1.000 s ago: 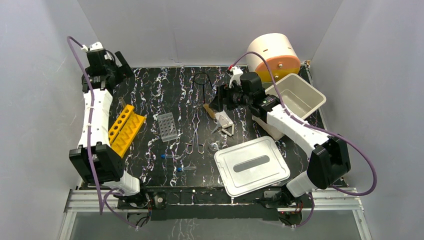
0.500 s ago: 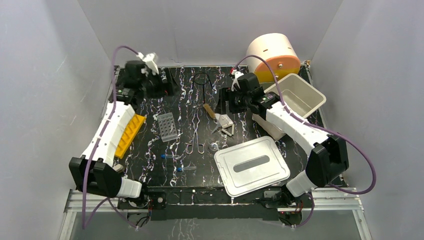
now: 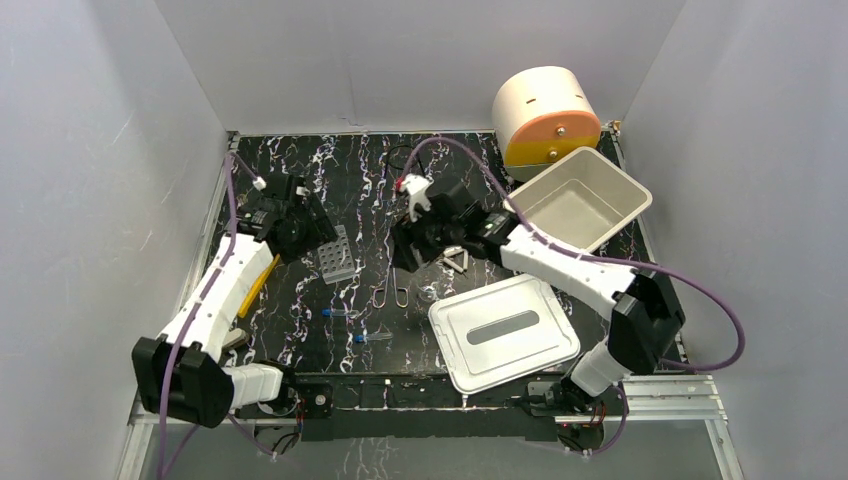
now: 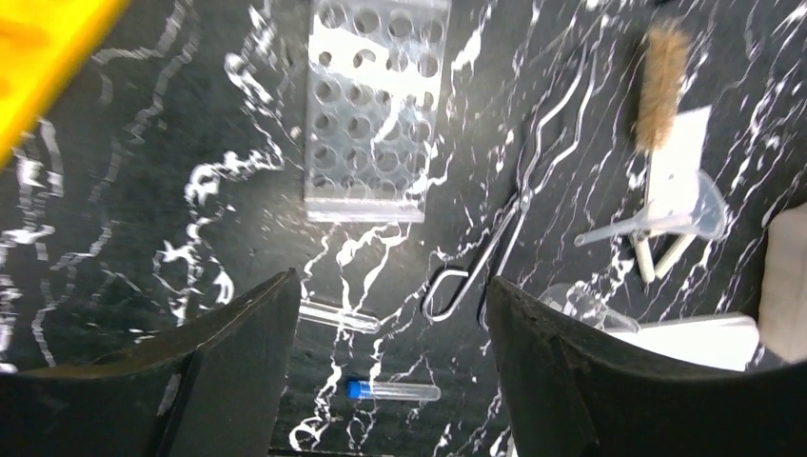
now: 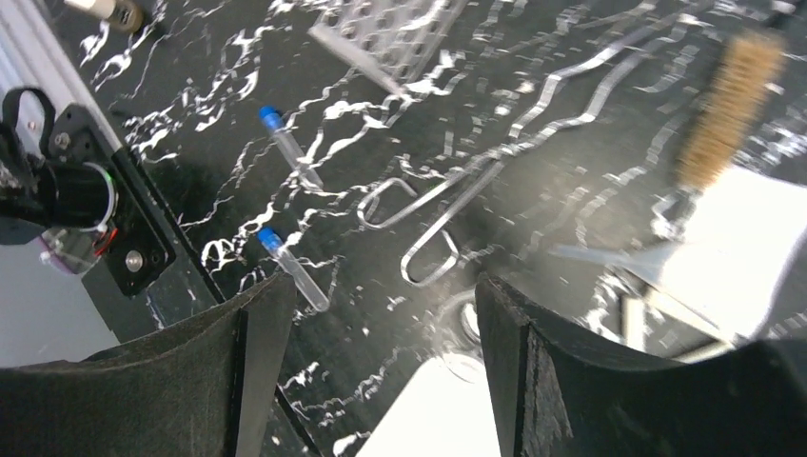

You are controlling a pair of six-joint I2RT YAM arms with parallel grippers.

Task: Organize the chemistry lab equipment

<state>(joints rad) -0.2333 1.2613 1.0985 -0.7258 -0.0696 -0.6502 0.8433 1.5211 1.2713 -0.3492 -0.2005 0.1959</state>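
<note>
The counter (image 3: pixel 350 165) has a black surface with thin white veins, like marble, and it is closed in by three plain pale grey walls: a back wall (image 3: pixel 400 60), a left wall (image 3: pixel 100 200) and a right wall (image 3: pixel 740 200). The light is soft and even, without hard shadows. Along the near edge runs a silver metal rail (image 3: pixel 440 412).

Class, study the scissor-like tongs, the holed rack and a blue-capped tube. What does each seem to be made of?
Tongs: bare metal, probably steel, because the thin arms glint brightly.
Rack: seemingly greyish plastic with a dull finish and neat moulded rows of holes.
Tube: clear glass or plastic, impossible to tell which, with a see-through body.
</note>
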